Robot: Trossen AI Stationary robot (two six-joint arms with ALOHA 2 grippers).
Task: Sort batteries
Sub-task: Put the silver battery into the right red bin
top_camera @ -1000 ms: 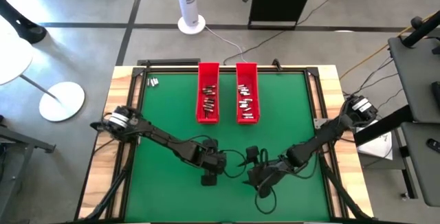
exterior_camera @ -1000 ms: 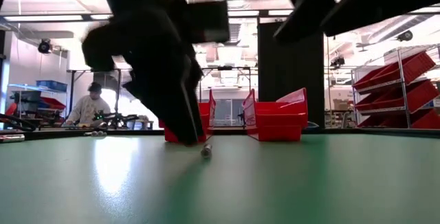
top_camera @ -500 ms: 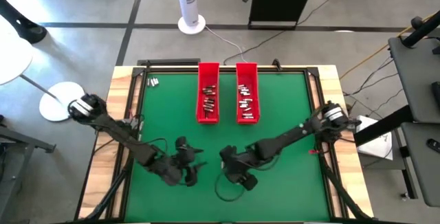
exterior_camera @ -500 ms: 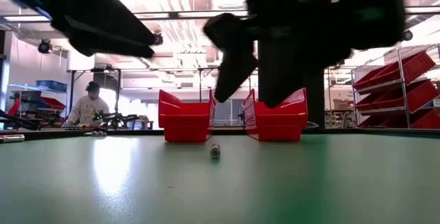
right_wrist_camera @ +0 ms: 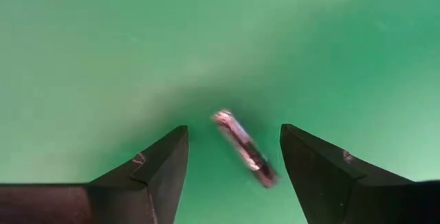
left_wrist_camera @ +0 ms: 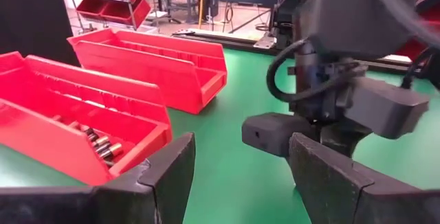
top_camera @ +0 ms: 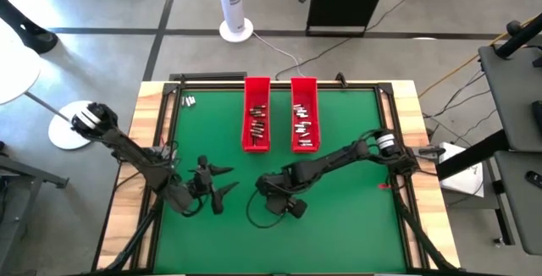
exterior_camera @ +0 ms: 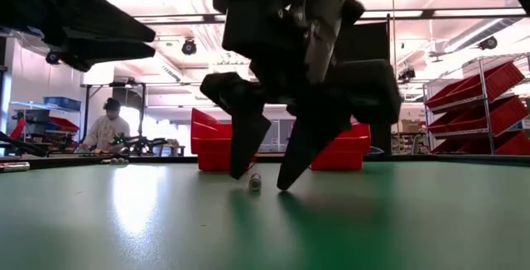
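High view: R gripper (top_camera: pixel 269 193) is hanging over the green mat (top_camera: pixel 356 225) just in front of the two red trays (top_camera: pixel 257 113), arm reaching in from the R edge; L gripper (top_camera: pixel 222 190) is waiting well to the L over the mat, fingers spread, holding nothing. Both trays are showing batteries inside; a couple of loose cells (top_camera: pixel 188 101) are lying by the far L corner. The target cell isn't visible here, hidden under the R gripper. Low view: R gripper (exterior_camera: pixel 267 180) is standing w/ fingertips at mat level, one either side of the battery (exterior_camera: pixel 255 182), which is lying on the mat, apart from both fingers. Jaws are open w/ a gap wider than the cell, nothing gripped yet. A person is sitting far off in the room behind. L wrist view: L gripper (left_wrist_camera: pixel 240 179) is gaping wide and empty, looking toward the R arm, w/ the trays off to one side. R wrist view: the battery (right_wrist_camera: pixel 244 148) is lying skewed between the fingers, nearer one than the other. Risk, as I judge it: since it's skewed and off-centre, the nearer finger could be hitting one end first and rolling or spinning it out; a pinch on the rounded side could be squirting it free across the smooth mat.
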